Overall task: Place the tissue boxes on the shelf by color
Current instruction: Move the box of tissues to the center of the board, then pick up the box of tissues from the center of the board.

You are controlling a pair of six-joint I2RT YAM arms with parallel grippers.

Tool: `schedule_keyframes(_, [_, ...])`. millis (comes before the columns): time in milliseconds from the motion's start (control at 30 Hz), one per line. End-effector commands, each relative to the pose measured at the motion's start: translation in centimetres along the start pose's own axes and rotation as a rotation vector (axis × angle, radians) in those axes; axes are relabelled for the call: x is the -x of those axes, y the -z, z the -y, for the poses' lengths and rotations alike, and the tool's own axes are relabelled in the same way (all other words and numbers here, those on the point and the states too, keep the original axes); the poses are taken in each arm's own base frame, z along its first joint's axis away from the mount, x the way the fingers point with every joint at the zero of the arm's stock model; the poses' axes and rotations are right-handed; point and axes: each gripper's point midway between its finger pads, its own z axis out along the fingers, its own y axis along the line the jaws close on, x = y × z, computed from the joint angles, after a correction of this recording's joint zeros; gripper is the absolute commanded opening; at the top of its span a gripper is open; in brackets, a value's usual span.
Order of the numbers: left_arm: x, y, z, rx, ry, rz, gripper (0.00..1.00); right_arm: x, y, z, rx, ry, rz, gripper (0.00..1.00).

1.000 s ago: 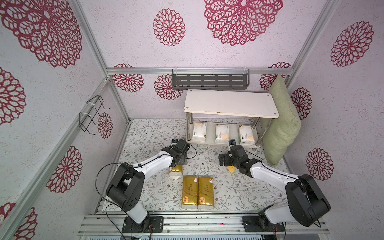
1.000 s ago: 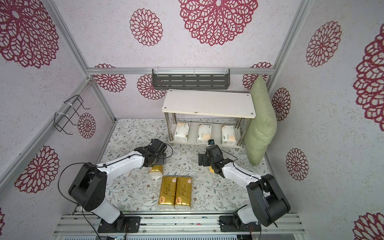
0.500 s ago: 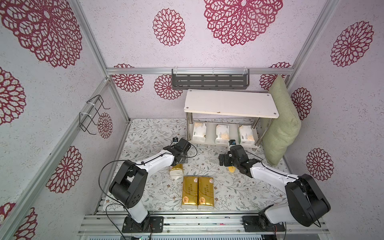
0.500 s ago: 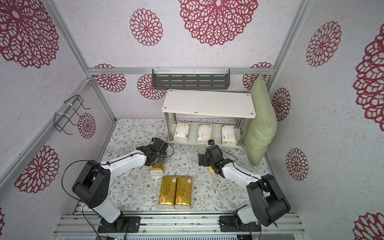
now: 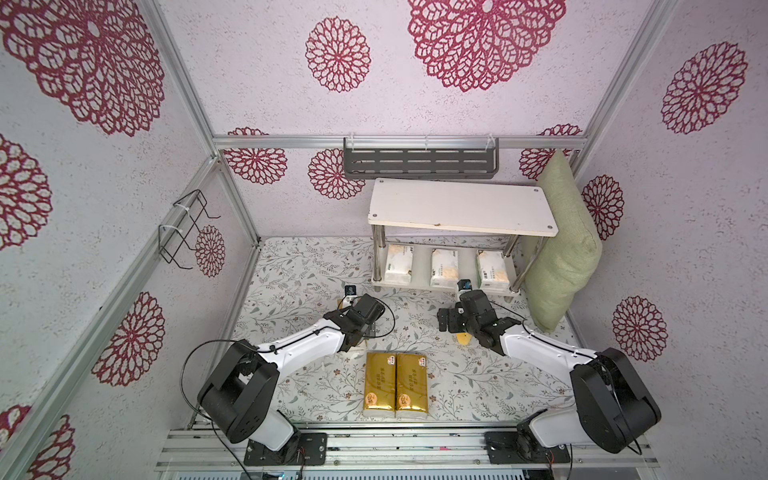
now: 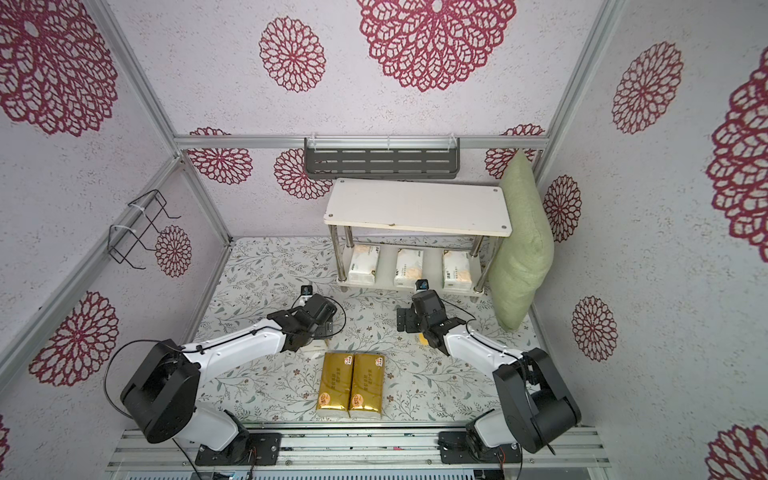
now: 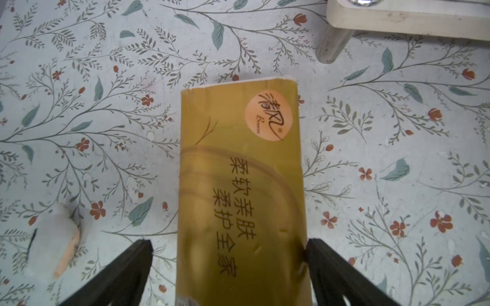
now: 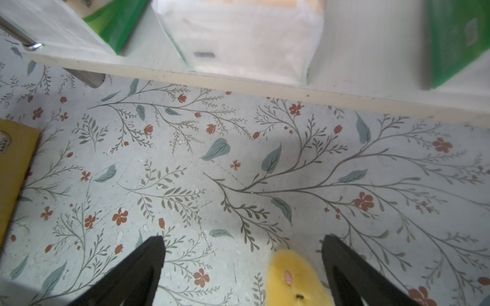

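**Left jaws spread around the 3rd gold pack**

Over the last second the left gripper has widened its jaws. Its arm has slid forward over the loose gold pack, which a second ago showed only its near end in both top views and is now mostly hidden under the wrist. In the left wrist view the pack lies flat on the table between the 2 fingers. 1 finger sits at the pack's edge and the other stands clear of it, with bare table showing in the gap, so nothing is gripped yet. This looks like the set-up for a pick, with only the squeeze missing.

The right gripper has not moved. Its jaws are wide and empty, low over the table beside a yellow lump and just in front of the shelf.

The 3 white packs already stand in a row on the lower board. The other 2 gold packs lie side by side, touching, near the front edge. The top board is bare, so all 3 gold packs probably belong there, which leaves roughly half the task.
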Motion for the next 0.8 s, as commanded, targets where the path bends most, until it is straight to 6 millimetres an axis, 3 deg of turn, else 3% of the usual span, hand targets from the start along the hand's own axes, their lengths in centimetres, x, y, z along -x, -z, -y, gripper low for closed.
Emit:
schedule_keyframes(0, [1.1,1.1,0.7,-0.020,0.028,0.083,0.97,1.4,0.9,-0.1,0.011,0.002,0.048,0.99])
schedule_keyframes(767, [-2.4,-0.4,0.6,-0.044,0.035,0.094,0.97,1.2,1.0,-0.4,0.022,-0.011,0.046,0.99])
